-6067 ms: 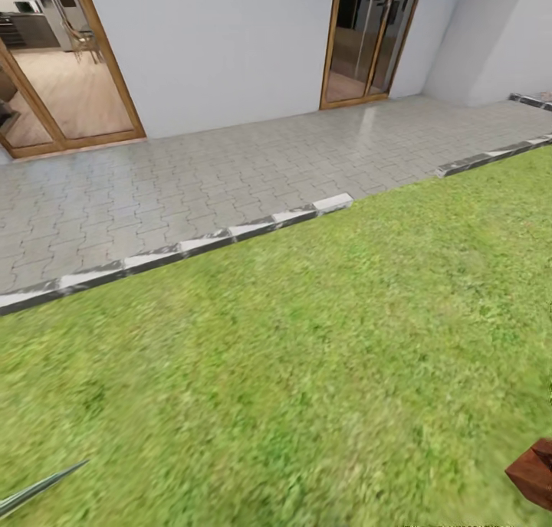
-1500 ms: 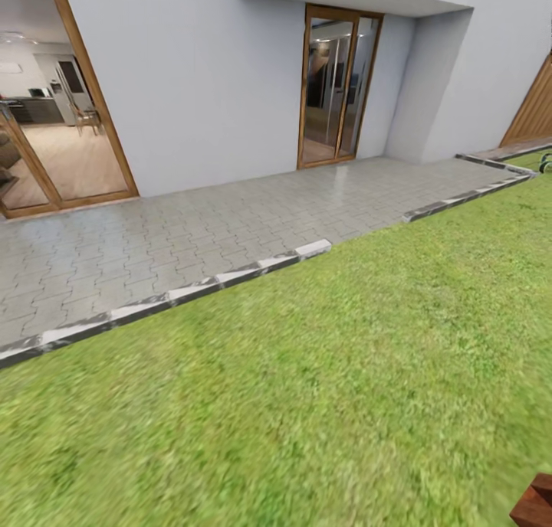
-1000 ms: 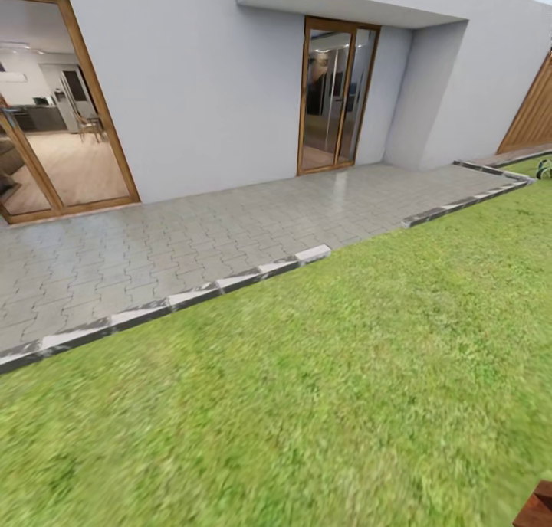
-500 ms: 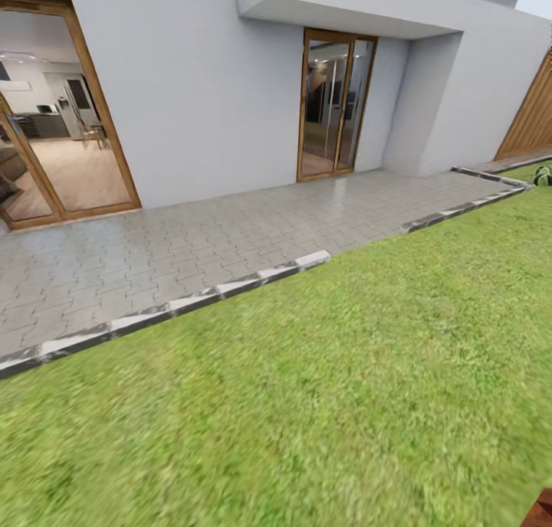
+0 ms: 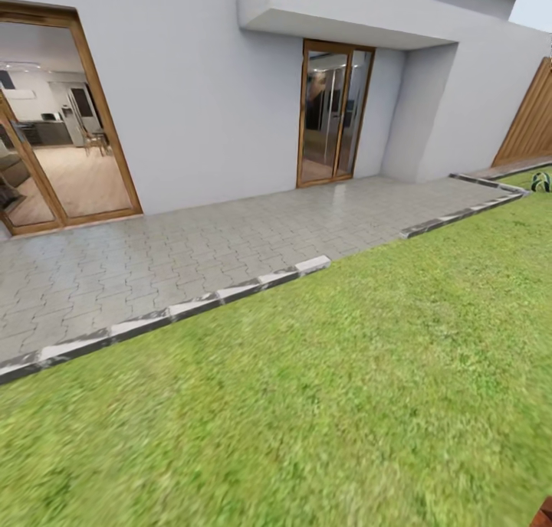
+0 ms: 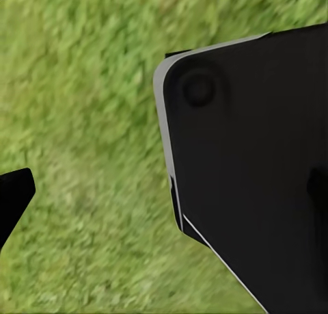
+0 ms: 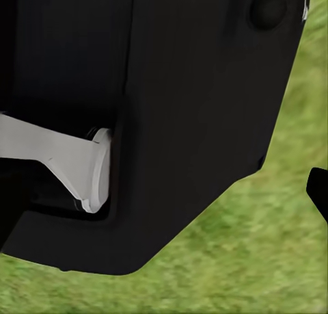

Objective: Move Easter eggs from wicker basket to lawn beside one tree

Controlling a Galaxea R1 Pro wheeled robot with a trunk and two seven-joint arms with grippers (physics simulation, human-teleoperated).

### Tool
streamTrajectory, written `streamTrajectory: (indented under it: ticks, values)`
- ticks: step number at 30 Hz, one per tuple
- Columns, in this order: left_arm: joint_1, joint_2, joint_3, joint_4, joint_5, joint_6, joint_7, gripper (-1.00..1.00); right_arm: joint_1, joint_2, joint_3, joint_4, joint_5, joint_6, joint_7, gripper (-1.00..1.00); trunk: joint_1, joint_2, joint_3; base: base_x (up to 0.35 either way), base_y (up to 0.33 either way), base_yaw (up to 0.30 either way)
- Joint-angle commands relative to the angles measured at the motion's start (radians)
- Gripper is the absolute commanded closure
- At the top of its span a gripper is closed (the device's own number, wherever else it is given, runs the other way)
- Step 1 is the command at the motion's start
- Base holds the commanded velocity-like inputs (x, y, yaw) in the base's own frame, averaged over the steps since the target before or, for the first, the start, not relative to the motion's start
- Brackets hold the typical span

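No eggs or basket sighted; keep turning across the lawn [image 5: 345, 374] to locate them. Both grippers are open.

Mottled green lawn [image 5: 368, 374]; grey paving [image 5: 192, 243] in a zigzag brick pattern; pale grey wall [image 5: 207, 106]; brown door frames [image 5: 303, 113].

Grey paved patio [image 5: 192, 243] runs along a white house wall [image 5: 207, 106], edged with grey-white curb stones [image 5: 230, 289]. Open wood-framed doorway [image 5: 54, 129] at left shows an indoor room. Narrow wood-framed glass door [image 5: 331, 113] mid-wall. Small green-and-white object [image 5: 541, 181] far right, too small to identify.
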Motion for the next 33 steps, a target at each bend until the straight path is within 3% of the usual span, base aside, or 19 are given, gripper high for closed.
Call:
streamTrajectory:
  ticks: [1,16,33]
  values:
    - [0.0,0.0,-0.005,0.001,0.0,-0.003,0.001,-1.0,0.0,0.0,0.003,-0.001,-0.001,-0.002,0.001,-1.0,0.0,-0.001,0.0,0.0,0.0,0.0]
    - [0.0,0.0,-0.004,0.001,0.0,-0.003,0.001,-1.0,0.0,0.0,0.003,-0.001,-0.001,-0.001,0.001,-1.0,0.0,-0.001,0.016,0.0,0.0,-0.007]
    - [0.0,0.0,-0.004,0.001,0.0,-0.003,0.001,-1.0,0.0,0.0,0.003,-0.001,-0.001,-0.002,0.001,-1.0,0.0,-0.001,0.035,0.0,0.0,-0.189]
